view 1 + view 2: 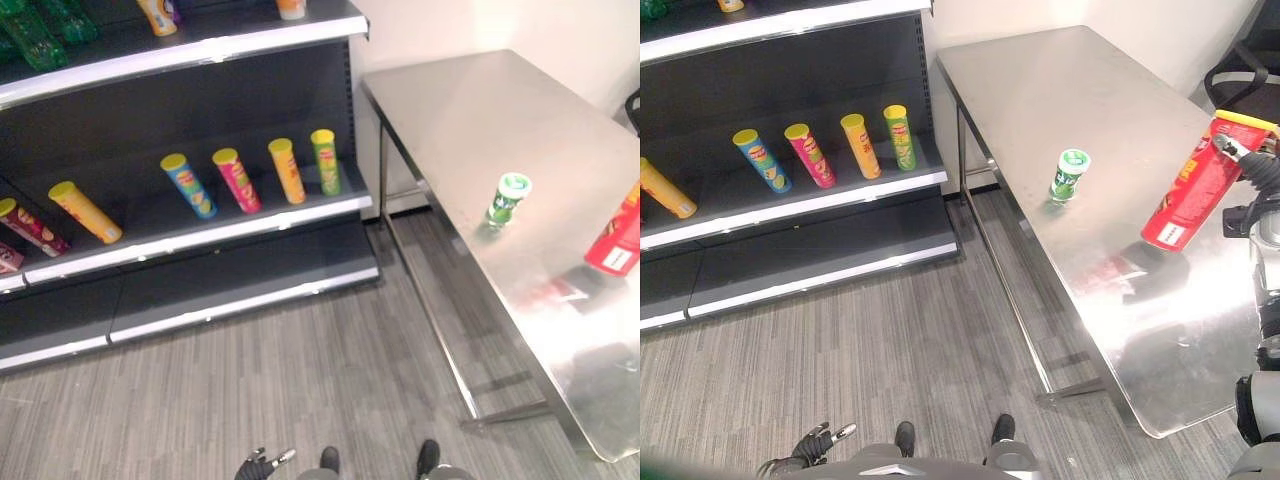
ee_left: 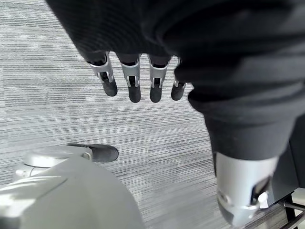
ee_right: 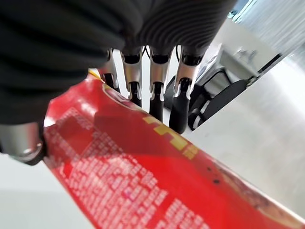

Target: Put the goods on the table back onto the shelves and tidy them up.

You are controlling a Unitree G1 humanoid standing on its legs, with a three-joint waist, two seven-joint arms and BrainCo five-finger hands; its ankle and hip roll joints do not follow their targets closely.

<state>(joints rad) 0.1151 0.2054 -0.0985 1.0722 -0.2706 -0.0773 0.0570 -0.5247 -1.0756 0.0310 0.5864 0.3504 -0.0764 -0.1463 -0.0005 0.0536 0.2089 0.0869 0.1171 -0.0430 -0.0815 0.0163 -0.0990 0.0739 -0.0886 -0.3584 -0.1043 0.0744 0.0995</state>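
Holding the red can (image 1: 1196,186) tilted above the metal surface (image 1: 1110,90), the right robot hand (image 1: 1252,160) has its fingers (image 3: 157,98) curled round the smooth cardboard tube near its yellow lid, while the left robot hand (image 2: 138,81) hangs relaxed and empty over the striped grey floor (image 1: 300,390). I think the slippery round tube could slide out, as the hold is high and the can leans. A short green cup (image 1: 1069,174) stands on the shiny steel, well apart from the shelf (image 1: 200,235) where the other cans (image 1: 238,180) stand in a row.

A grey striped carpet (image 1: 300,390) covers the floor, a white wall (image 1: 480,25) stands behind, and a black office chair (image 1: 1245,70) sits past the far corner.
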